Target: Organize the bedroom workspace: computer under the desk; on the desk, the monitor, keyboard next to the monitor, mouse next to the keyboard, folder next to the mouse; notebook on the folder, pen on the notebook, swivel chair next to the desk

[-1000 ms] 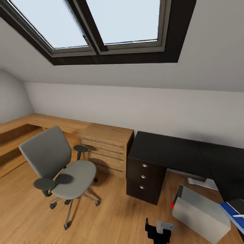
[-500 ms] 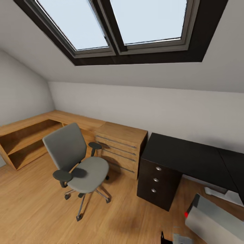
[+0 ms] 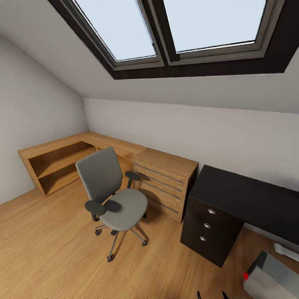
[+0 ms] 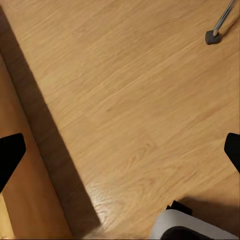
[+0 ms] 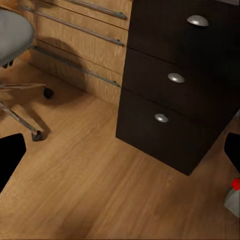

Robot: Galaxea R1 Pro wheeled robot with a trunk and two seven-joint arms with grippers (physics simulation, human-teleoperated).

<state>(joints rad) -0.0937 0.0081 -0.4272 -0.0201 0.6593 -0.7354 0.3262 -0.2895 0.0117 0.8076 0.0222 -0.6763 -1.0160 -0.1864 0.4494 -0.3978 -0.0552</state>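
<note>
- Both tools are wide apart and hold nothing. The left tool looks down at the bare wood floor. The right tool looks at the dark drawer unit.
- The whole head picture has slid since a moment ago. That means the camera turned to the robot's left. The things did not move by themselves.
- The swivel chair now sits near the middle of the head picture. Before, it was more to the left side.
- The computer has slid almost out at the bottom right corner. Only a grey bit with a red dot shows now.
- The blue thing that was at the right edge a second ago is out of the picture now.
- I think the robot is turning to face the chair. The chair still stands out on the floor, near the light-wood drawer chest and well apart from the desk.
- The chair seat looks bare from here. I see no folder on it.
- The dark drawer unit has three drawers, all closed, so I cannot tell what is inside.
- The light-wood chest has its drawers closed too.
- The open wooden shelf by the left wall looks like it has nothing in it.
- The bit of desk top I can see has nothing on it.
</note>
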